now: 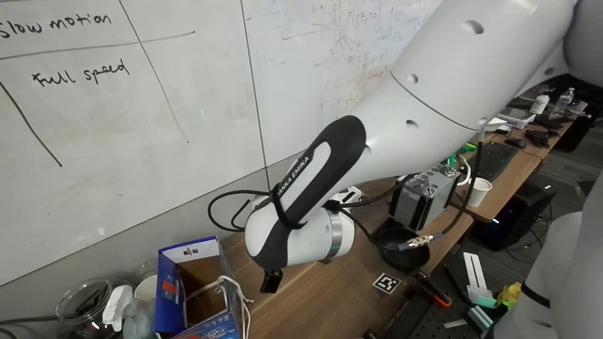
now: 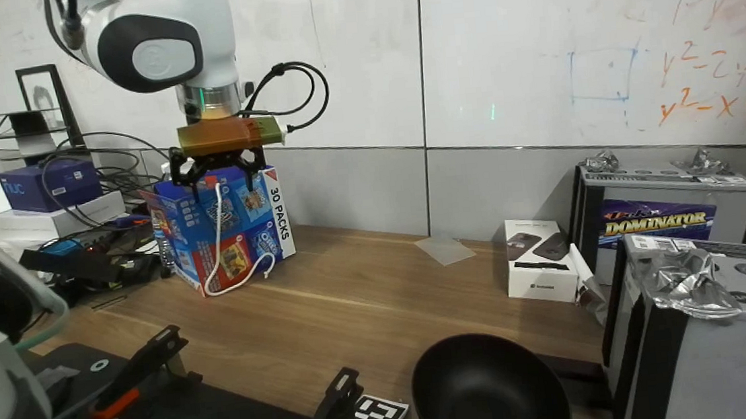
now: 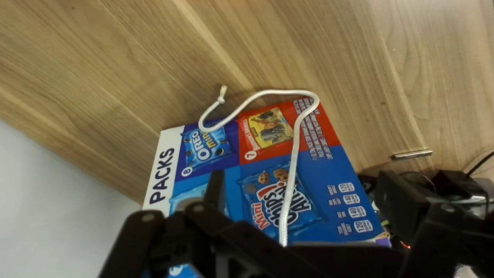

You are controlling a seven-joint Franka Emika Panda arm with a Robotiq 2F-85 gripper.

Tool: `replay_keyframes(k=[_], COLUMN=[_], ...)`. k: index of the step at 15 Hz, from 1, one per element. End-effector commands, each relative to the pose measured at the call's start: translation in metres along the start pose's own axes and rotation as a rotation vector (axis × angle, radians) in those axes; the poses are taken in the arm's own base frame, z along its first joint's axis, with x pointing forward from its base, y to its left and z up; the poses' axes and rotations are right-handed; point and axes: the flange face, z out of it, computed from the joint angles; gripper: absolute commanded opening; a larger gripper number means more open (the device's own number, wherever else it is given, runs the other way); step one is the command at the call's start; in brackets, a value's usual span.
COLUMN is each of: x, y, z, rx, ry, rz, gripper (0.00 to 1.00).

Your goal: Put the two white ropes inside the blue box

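Note:
The blue box (image 2: 247, 226) stands on the table with its top open, seen from above in an exterior view (image 1: 167, 301). White rope (image 1: 227, 279) is draped over its rim, part inside and part hanging outside. Down the printed front, a strand (image 2: 218, 240) ends in a curl at the table. In the wrist view that rope (image 3: 292, 170) shows a knotted end; I cannot tell whether one or both white ropes show. Above the box's front, my gripper (image 2: 223, 191) hangs with its fingers (image 3: 215, 189) wide apart. The rope lies between them in view, not pinched.
A black bowl (image 2: 490, 388), a white phone box (image 2: 541, 282) and grey devices (image 2: 710, 355) stand on the table. Cables and a dark blue carton (image 2: 50, 187) sit beside the blue box. A glass jar (image 1: 85, 301) stands close by, and the whiteboard wall (image 2: 358, 190) rises behind.

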Motion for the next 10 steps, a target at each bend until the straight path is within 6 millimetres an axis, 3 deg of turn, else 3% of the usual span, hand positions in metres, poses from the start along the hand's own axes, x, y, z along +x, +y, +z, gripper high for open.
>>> replay_keyframes(k=[1, 10], x=[0.024, 0.028], y=[0.007, 0.026], z=[0.016, 0.066], rx=[0.036, 0.096], ry=[0.055, 0.069], rz=[-0.006, -0.009], gripper=[1.0, 1.0])
